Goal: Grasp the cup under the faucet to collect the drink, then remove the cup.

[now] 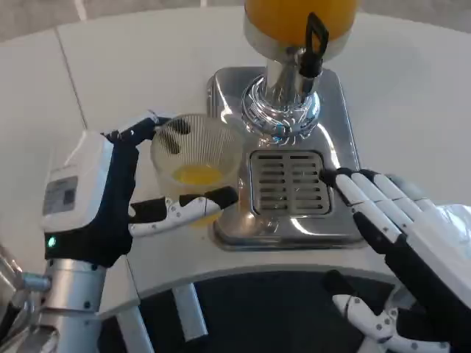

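Left hand (110,202) grips the clear ribbed plastic cup (196,156), which holds some orange drink and sits at 9 o'clock of the chrome drip grille (287,182), off the dispenser base. Collection looks done; removal under way. Right hand (401,228) hovers open, fingers together, fingertips above the base at 3 o'clock of the grille.

Clear ribbed cup (196,152), orange drink (196,175)

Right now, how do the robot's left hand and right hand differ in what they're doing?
The left hand grips the clear cup, which has some orange drink in its bottom, beside the dispenser base; the right hand holds nothing. The left hand's fingers wrap around the cup, while the right hand's fingers hover stretched out, tips by the drip grate. Both share white-and-black fingers.
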Controlling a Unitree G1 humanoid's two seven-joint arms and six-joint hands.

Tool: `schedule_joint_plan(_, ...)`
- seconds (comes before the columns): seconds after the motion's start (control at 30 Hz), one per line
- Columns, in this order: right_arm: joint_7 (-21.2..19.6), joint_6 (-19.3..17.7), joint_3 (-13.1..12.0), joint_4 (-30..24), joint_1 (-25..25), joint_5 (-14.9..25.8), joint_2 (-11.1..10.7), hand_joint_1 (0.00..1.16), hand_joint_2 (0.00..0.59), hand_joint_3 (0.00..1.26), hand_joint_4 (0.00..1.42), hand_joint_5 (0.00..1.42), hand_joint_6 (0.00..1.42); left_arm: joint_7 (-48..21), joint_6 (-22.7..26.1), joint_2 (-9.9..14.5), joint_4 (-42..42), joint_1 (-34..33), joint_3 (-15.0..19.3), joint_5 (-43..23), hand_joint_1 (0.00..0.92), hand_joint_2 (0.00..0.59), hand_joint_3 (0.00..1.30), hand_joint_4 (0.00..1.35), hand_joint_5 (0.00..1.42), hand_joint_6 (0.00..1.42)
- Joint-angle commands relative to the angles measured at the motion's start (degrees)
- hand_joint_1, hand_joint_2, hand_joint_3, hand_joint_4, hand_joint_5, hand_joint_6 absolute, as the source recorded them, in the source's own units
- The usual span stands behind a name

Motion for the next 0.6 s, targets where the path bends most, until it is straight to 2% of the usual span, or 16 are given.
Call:
schedule_joint_plan(0.03, 0.44, -2.39, 0.22, 0.93, -0.75, -0.31, -1.81, 0.25, 0.504, 0.00, 0.00, 0.00, 0.00, -1.32, -2.79, 0.05, -4.29, 2.44, 1.32, -1.06, 0.637, 0.000, 1.06, 1.18, 1.42, 1.42)
schedule_joint_plan(0.2, 0.09, -5.23, -0.12, 1.52, -1.24, 0.00, -3.48, 0.25, 0.505, 0.00, 0.00, 0.00, 0.00, -3.43, -3.89, 0.05, -8.85, 6.73, 2.88, -1.95, 0.641, 0.000, 1.06, 1.18, 1.42, 1.42)
schedule_joint_plan(0.4, -1.20, -10.55, -1.19, 2.37, -0.09, 1.71, -4.88, 0.21, 0.515, 0.00, 0.00, 0.00, 0.00, -5.41, -4.60, -0.48, -13.00, 10.94, 4.06, -3.03, 0.642, 0.000, 1.07, 1.18, 1.42, 1.42)
schedule_joint_plan(0.6, -4.03, -17.19, -1.87, 2.75, 3.57, 1.78, -4.13, 0.18, 0.528, 0.00, 0.00, 0.00, 0.00, -7.08, -5.83, -1.17, -15.33, 14.48, 4.55, -3.51, 0.643, 0.000, 1.07, 1.18, 1.42, 1.42)
